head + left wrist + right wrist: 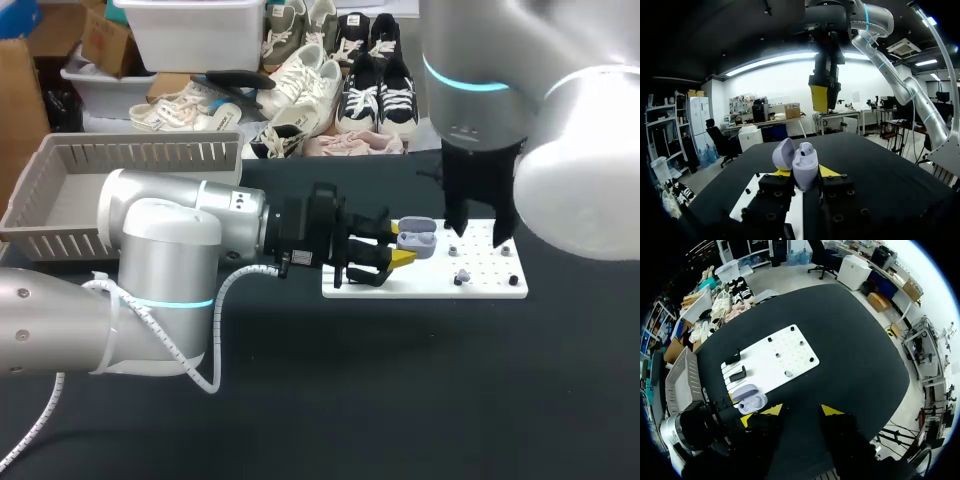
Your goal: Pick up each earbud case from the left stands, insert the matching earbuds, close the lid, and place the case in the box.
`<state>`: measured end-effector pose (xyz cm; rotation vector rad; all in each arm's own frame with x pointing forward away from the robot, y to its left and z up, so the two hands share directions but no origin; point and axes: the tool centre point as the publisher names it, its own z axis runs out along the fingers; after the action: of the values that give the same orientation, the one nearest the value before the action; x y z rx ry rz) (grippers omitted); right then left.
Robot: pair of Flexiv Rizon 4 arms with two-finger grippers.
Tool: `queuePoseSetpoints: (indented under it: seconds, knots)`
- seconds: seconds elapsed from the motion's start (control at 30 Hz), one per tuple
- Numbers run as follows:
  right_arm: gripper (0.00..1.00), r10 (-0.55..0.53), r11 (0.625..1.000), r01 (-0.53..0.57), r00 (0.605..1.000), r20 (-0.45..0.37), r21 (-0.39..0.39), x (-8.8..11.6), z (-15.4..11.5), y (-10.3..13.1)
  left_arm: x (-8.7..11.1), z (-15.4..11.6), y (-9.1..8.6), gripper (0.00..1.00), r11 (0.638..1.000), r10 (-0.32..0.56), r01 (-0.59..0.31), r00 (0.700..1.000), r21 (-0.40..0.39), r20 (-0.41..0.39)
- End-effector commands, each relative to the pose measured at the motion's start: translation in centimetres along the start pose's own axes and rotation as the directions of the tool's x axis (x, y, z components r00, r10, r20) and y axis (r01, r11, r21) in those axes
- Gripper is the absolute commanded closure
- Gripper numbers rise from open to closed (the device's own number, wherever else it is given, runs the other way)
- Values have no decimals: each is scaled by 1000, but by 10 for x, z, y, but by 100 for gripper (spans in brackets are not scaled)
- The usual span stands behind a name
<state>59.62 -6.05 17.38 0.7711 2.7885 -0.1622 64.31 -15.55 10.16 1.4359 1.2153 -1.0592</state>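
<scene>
The worktop (400, 400) is matt black. My left end effector (801, 173) is clamped on the open lilac earbud case (805, 162), whose lid is tipped back, over one end of a white perforated board (795, 357). My right end effector (801, 411) hangs above that board with its fingers partly open; the case lies below and to one side of it. A grey slatted box (150, 152) sits well behind my left end effector.
</scene>
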Motion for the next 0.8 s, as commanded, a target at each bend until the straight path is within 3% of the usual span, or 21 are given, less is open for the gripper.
queuePoseSetpoints:
  seconds: [0.03,0.37,0.8]
  knots:
    - [58,11,997,-10,1000,17,-73,4,7,-19,1,0,0,100,1000,1,-1,1000,-1,2]
    - [58,35,990,-40,999,-39,-134,3,30,-21,1,0,0,100,1000,1,-1,1000,-1,2]
    - [60,55,989,-65,996,-76,-135,6,57,-11,3,-2,-3,100,1000,3,-3,1000,8,0]
